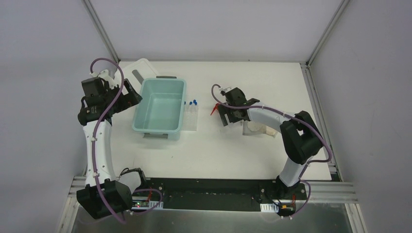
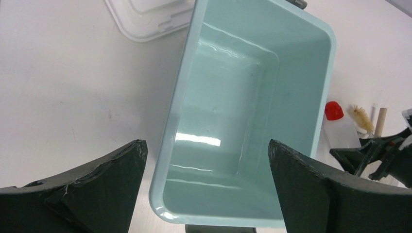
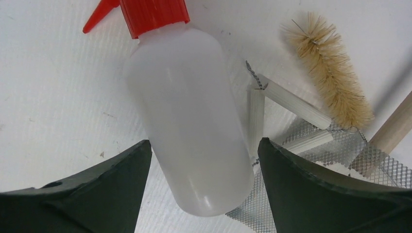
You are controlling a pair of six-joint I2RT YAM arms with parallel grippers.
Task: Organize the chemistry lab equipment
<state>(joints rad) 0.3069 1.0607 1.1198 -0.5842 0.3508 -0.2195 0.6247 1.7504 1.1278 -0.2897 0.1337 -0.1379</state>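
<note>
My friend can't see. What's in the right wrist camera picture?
A white squeeze bottle with a red spout lies on its side on the white table, between the open fingers of the right gripper. To its right lie a tan bristle brush, a piece of wire mesh and a wooden handle.

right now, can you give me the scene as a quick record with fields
storage: teal bin, empty, uncovered
cover: white lid, lying behind bin
right side: squeeze bottle, lying between right jaws
right jaws: open
left jaws: open, empty, beside bin
glassware: blue-capped tubes, in rack right of bin
nearby: brush and wire mesh beside bottle
</note>
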